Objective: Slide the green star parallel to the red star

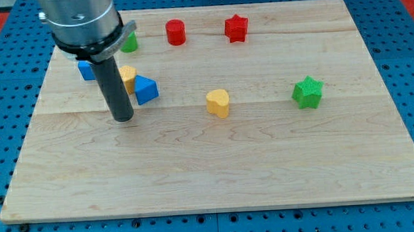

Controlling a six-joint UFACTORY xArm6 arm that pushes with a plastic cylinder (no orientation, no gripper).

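Moving at left, my tip (123, 117), green star (308, 92) well apart.

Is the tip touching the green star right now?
No, my tip sits far to the view's left of the green star, beside the blue block.

A pale wooden desk (217, 165) of jointed planks, evenly lit, fills most of the view, and around the desk on every side lies a blue pegboard surface (2, 127) dotted with holes, with red patches beyond the desk's top corners.
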